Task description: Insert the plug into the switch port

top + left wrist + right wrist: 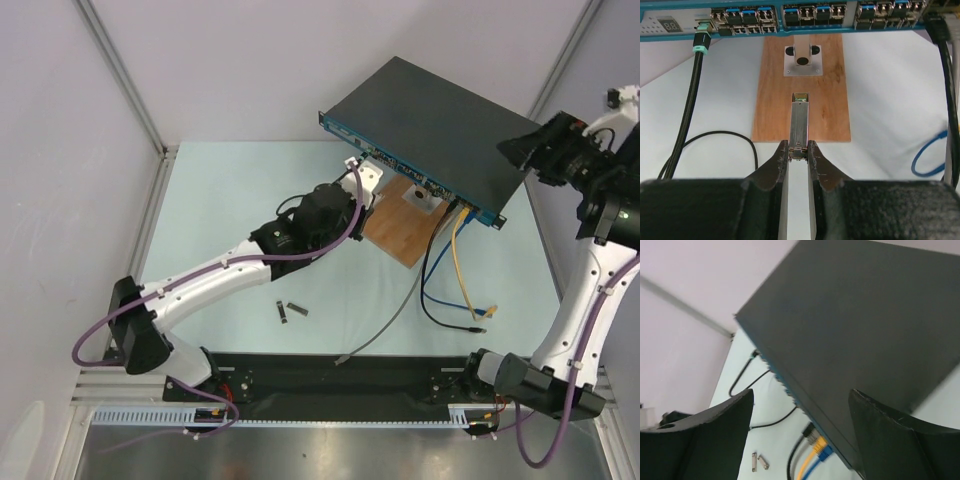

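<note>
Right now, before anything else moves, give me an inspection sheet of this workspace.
Surface: pale table, wooden board with metal bracket before the switch.
Job's things: switch at back right; silver plug aimed at its ports, not inserted.
Clutter: two small metal pieces lying loose.
Grippers: left gripper fingers shut on the plug; right gripper fingers open by the switch.
Cables: black braided cable plugged into the switch; yellow cable and others hang from other ports.
Surroundings: plain walls.
</note>
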`<action>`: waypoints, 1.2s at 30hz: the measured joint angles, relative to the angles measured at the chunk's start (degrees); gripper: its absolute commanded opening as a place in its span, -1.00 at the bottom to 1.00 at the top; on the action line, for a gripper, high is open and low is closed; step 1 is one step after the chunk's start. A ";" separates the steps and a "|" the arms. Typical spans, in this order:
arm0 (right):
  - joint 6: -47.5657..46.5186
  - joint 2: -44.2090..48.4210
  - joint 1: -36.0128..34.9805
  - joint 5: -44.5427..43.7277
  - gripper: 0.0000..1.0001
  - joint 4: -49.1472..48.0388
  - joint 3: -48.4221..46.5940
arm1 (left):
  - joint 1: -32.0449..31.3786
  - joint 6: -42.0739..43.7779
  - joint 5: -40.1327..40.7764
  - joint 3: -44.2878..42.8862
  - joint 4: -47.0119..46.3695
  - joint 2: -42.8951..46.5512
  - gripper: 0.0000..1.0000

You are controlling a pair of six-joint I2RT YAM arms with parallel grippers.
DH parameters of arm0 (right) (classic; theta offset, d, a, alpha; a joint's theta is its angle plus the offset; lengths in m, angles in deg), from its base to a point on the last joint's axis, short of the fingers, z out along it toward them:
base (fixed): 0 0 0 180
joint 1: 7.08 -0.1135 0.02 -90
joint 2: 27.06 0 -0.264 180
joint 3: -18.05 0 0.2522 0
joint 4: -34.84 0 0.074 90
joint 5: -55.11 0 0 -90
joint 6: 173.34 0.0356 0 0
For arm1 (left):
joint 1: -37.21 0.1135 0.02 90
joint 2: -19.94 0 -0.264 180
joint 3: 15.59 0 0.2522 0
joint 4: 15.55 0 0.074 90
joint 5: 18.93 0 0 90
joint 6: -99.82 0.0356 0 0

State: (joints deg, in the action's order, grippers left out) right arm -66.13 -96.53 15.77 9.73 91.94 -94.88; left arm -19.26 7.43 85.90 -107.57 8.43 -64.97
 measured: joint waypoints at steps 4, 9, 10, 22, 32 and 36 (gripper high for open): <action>-1.25 0.42 8.02 0.81 0.70 6.14 1.40 | -1.11 -1.20 2.82 -0.55 -2.34 -1.70 -0.99; -1.33 0.20 15.85 4.22 0.72 9.84 5.92 | -2.19 -2.25 5.03 -1.92 -3.65 -3.45 -0.99; -1.18 -0.17 16.96 5.18 0.74 10.03 6.99 | -2.29 -2.71 5.62 -2.16 -3.76 -3.76 -0.99; 0.66 -4.22 18.97 13.05 0.80 6.73 18.05 | -1.05 -2.99 5.79 -6.27 -7.91 -8.66 -0.99; 5.22 -4.13 15.10 17.33 0.85 -2.60 25.49 | 0.46 -2.73 2.73 -6.27 -7.13 -9.64 -0.99; 6.95 -4.13 13.66 17.97 0.80 -5.68 27.65 | 0.98 -2.19 0.70 -6.27 -7.19 -9.92 -0.99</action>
State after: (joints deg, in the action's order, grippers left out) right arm -59.18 -100.67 29.43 27.69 86.25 -67.23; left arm -18.28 5.24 86.60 -113.84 1.24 -74.89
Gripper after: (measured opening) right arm 0.914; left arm 0.189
